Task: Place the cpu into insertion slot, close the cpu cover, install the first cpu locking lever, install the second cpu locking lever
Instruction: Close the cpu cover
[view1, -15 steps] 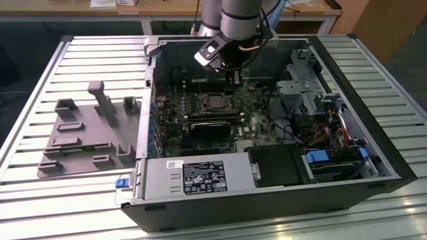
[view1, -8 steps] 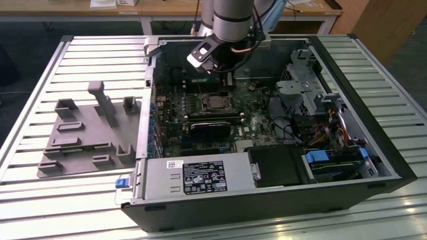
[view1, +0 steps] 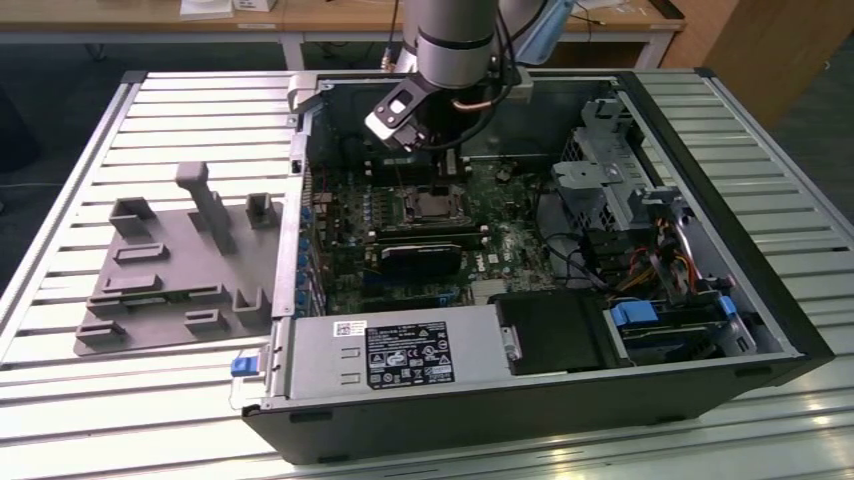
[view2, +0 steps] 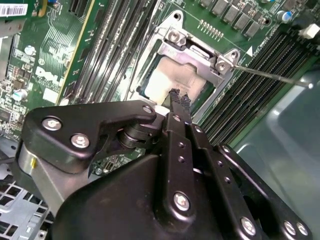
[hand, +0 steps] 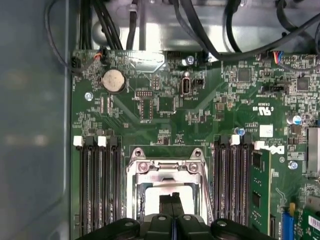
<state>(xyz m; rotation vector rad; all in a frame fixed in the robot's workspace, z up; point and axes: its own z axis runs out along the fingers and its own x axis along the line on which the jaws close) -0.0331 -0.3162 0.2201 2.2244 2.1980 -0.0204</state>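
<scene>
Over on the exterior view's left, a grey moulded fixture plate (view1: 174, 270) rests on the slatted metal table (view1: 80, 410), beside the open black computer case (view1: 534, 430). Further across, my black two-finger gripper (view2: 175, 95) hangs over the green motherboard (hand: 165, 100), fingers pressed together on nothing. Beneath them the small square silver-topped cpu (view2: 167, 82) lies in the silvery-rimmed insertion slot (view1: 430, 205). The thin silvery cpu cover (hand: 167, 172) frames it, lowered as far as I can judge. A thin wire locking lever (view2: 270, 76) juts away from the socket, so I reckon the levers are not yet latched. The gripper body hides the socket's near half, and I cannot tell whether the tips touch the chip.
</scene>
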